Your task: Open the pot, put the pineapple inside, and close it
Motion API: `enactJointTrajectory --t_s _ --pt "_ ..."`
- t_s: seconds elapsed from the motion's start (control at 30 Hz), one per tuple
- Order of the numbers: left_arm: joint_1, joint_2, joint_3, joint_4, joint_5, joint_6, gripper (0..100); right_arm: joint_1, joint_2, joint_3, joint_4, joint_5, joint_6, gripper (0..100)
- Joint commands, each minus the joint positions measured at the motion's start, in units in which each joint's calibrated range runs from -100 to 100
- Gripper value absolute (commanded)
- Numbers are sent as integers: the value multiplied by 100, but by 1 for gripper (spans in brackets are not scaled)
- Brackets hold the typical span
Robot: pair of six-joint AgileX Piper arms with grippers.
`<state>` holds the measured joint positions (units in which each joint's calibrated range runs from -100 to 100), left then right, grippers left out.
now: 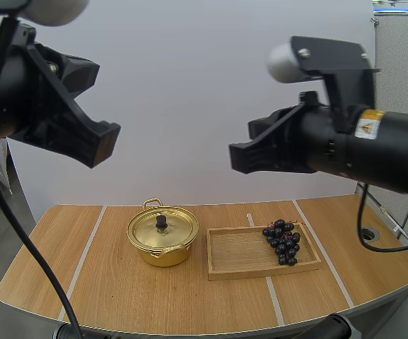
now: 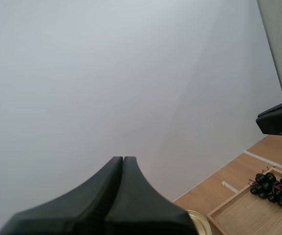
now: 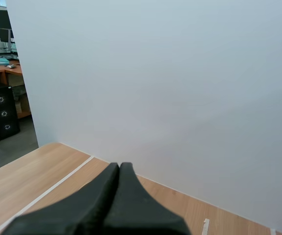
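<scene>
A gold pot [image 1: 162, 239] stands on the wooden table with its lid [image 1: 162, 226] on, black knob up. To its right a bunch of dark grapes [image 1: 283, 241] lies at the right end of a wooden tray [image 1: 235, 253]. Both arms hang high above the table. My left gripper [image 1: 103, 145] is up at the left and my right gripper [image 1: 240, 157] up at the right, well apart from pot and fruit. In the left wrist view my left gripper [image 2: 123, 159] is shut on nothing, well away from the pot and the grapes [image 2: 275, 189]. My right gripper [image 3: 119, 166] is likewise shut and empty.
The table [image 1: 69, 261] has white tape lines dividing it and a rounded front edge. A round cable hole [image 1: 368, 233] sits at the far right. A plain white wall stands behind the table. Bare wood lies left of the pot and in front of the tray.
</scene>
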<state>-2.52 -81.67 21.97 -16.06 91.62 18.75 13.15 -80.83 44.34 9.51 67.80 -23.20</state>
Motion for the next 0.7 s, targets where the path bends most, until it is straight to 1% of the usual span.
enactJointTrajectory --t_s 0.0,0.13,0.27,0.37,0.43,0.5,0.6,0.67 --pt "-11 -548 385 -101 -1064 -682 0 -245 -903 -33 -166 -271 -29 0" --pt "-11 -899 675 -101 -1656 -914 0 -568 -1140 -33 -268 -368 -29 0" --pt "26 -1137 953 -90 -1746 -1159 0 -900 -1311 -33 -294 -653 224 0" --pt "54 -1336 1292 5 -2153 -1481 0 -1088 -1367 -33 -294 -719 439 0" --pt "79 -1453 1516 242 -2452 -1900 0 -1172 -1399 -33 -294 -719 578 0" --pt "97 -1557 1735 694 -2758 -2451 0 -1240 -1459 -33 -294 -719 752 0" --pt "119 -1669 2003 1390 -2989 -3179 0 -1327 -1652 -9 -253 -719 763 0" --pt "119 -1741 2176 1652 -3072 -3491 0 -1367 -1852 86 -219 -719 763 0"
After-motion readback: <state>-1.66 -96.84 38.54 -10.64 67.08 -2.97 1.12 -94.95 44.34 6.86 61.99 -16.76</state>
